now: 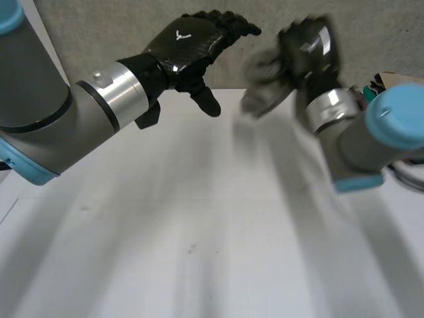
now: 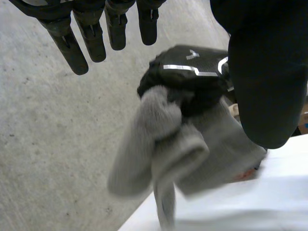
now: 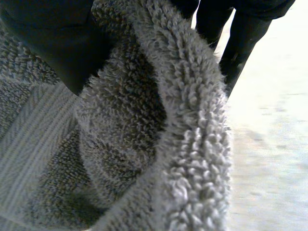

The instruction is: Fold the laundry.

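Right hand (image 1: 308, 50) grips a bunched grey towel (image 1: 265, 85), raised over the far side of the table (image 1: 199, 238); left hand (image 1: 187, 43) hangs open beside it, empty. Lowering and spreading the towel flat should precede any fold

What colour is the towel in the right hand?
Grey towel, a looped terry weave; clearest in the right wrist view.

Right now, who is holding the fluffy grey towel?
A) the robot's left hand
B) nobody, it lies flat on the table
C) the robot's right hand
C: the right hand has its fingers curled round the bunched grey towel, while the left hand is open and holds nothing.
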